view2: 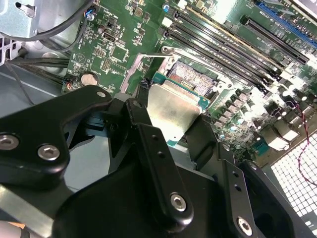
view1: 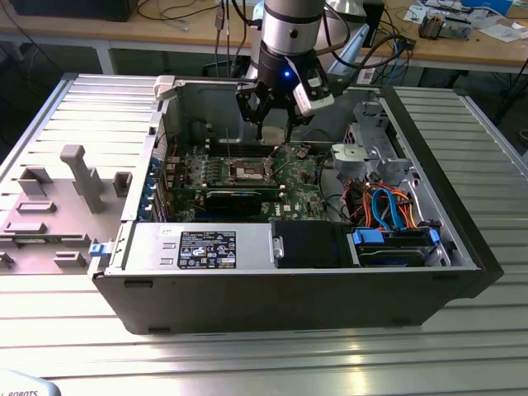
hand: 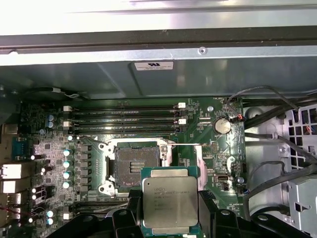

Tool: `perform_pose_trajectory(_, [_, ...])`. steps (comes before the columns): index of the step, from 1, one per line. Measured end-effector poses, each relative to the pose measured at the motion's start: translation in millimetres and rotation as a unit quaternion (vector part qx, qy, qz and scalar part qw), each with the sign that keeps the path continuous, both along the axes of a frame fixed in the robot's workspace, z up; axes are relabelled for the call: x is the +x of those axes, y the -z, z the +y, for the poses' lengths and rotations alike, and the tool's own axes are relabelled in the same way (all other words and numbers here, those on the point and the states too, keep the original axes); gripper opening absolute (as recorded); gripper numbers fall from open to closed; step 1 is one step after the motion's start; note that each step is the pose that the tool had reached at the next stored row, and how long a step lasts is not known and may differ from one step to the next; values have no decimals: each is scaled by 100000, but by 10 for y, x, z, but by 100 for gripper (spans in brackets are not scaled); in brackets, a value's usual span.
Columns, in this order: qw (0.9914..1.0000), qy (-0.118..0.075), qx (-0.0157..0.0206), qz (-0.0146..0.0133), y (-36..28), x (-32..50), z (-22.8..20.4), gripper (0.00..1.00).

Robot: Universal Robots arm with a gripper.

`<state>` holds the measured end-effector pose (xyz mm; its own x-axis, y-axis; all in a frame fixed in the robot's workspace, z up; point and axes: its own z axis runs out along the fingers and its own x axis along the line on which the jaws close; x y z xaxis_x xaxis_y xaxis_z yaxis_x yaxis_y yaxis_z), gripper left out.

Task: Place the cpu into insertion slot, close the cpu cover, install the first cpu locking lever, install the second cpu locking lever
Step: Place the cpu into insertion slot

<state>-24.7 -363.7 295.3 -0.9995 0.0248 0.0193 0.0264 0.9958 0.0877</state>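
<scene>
Ribbed metal tabletop (view1: pixel 247 363), open PC case (view1: pixel 289 301) on it. Hand (view1: pixel 275 134) is clamped on the cpu (hand: pixel 170 198) by two opposite edges, lid up and level so it can seat flat. Chip hangs over the motherboard (hand: pixel 210 166), just beside the bare insertion slot (hand: pixel 136 166). Probably not touching the board, but that's hard to confirm.

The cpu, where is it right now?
In the first wrist view the cpu is clamped in the hand, held above the green board right beside the open socket, not yet in it.
</scene>
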Motion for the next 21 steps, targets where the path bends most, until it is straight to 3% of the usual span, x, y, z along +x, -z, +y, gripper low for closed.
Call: perform_pose_trajectory(21, [100000,1,0,0,51,0,-2,55])
